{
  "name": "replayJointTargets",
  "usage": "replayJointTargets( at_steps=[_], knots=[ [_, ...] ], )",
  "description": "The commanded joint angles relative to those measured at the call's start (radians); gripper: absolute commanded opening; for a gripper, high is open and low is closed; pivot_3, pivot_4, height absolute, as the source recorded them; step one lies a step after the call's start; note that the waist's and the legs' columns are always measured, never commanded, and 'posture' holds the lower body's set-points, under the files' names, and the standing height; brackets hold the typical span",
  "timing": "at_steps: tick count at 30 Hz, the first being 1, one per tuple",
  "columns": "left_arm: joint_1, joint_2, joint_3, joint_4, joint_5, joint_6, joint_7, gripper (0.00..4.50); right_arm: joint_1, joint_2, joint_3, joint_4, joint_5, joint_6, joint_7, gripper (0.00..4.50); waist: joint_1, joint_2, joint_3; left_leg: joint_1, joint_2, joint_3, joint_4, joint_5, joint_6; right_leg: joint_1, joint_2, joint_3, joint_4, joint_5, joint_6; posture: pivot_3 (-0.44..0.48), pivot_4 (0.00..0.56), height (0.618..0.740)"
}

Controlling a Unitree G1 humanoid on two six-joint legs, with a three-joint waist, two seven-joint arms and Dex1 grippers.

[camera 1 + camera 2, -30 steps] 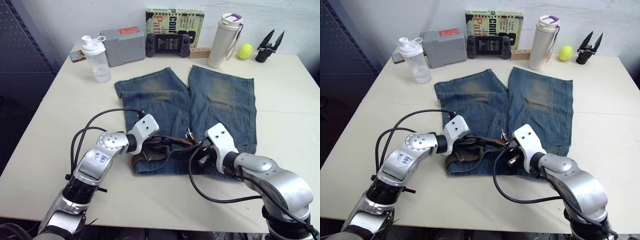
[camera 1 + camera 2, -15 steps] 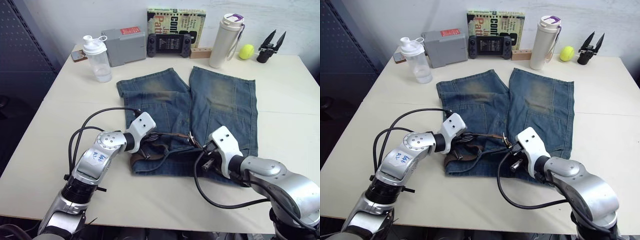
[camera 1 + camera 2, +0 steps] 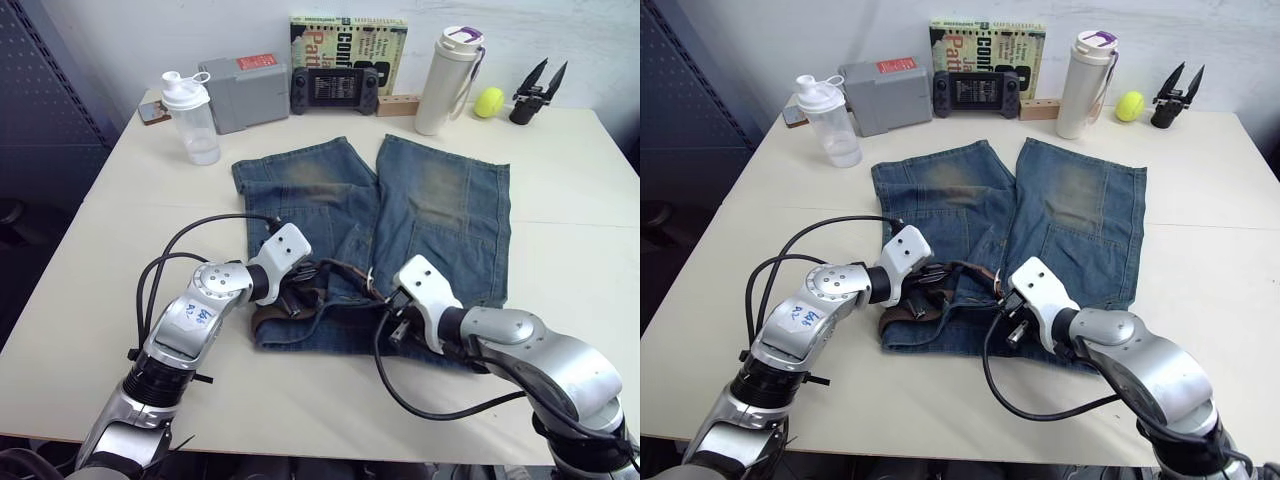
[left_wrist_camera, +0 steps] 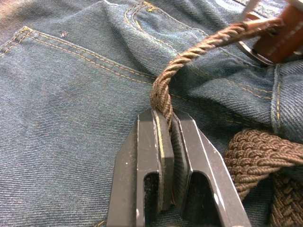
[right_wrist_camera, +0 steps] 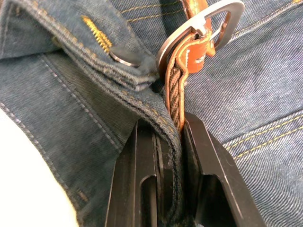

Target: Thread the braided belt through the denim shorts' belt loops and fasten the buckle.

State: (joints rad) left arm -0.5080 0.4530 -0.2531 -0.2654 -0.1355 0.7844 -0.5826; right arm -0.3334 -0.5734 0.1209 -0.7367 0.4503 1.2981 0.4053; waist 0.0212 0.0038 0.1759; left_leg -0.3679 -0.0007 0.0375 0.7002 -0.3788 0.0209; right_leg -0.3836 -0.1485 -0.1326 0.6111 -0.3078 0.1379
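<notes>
Crosswise over the denim shorts (image 3: 420,200), the braided belt (image 4: 189,59) is clamped by both tools, left tool (image 4: 163,127) and right tool (image 5: 169,130), buckle (image 5: 208,21) rightward.

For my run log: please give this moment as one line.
left pincer: shut on belt | right pincer: shut on belt and waistband | buckle: unfastened
</notes>
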Motion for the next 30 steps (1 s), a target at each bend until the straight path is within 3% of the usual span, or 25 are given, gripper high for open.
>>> replayJointTargets(
  at_steps=[1, 7, 15, 30],
  knots=[
    [-0.015, -0.010, -0.016, -0.046, -0.006, -0.020, -0.016, 0.00, -0.021, 0.012, -0.022, 0.008, 0.005, -0.048, 0.005, 0.03, 0.000, 0.000, 0.000, 0.000, 0.000, 0.000, 0.000, 0.000, 0.000, 0.000, 0.000, 0.000, 0.000, 0.000, 0.000, 0.000, 0.150, 0.731],
    [-0.016, 0.013, 0.010, -0.036, -0.005, -0.032, -0.026, 0.00, 0.007, -0.072, -0.044, 0.014, -0.002, -0.095, 0.045, 0.03, 0.002, 0.000, 0.000, 0.000, 0.000, 0.000, 0.000, 0.000, 0.000, 0.000, 0.000, 0.000, 0.000, 0.000, 0.000, 0.000, 0.150, 0.731],
    [-0.005, -0.002, -0.023, -0.069, -0.014, -0.027, -0.045, 0.00, -0.010, -0.037, 0.009, 0.009, 0.010, -0.110, 0.042, 0.03, 0.002, 0.000, 0.000, 0.000, 0.000, 0.000, 0.000, 0.000, 0.000, 0.000, 0.000, 0.000, 0.000, 0.000, 0.000, 0.000, 0.150, 0.731],
    [-0.008, 0.020, 0.041, -0.063, 0.001, -0.014, -0.020, 0.00, 0.011, -0.022, 0.004, 0.026, 0.003, -0.091, 0.022, 0.03, 0.000, 0.000, 0.000, 0.000, 0.000, 0.000, 0.000, 0.000, 0.000, 0.000, 0.000, 0.000, 0.000, 0.000, 0.000, 0.000, 0.150, 0.731]
  ],
)
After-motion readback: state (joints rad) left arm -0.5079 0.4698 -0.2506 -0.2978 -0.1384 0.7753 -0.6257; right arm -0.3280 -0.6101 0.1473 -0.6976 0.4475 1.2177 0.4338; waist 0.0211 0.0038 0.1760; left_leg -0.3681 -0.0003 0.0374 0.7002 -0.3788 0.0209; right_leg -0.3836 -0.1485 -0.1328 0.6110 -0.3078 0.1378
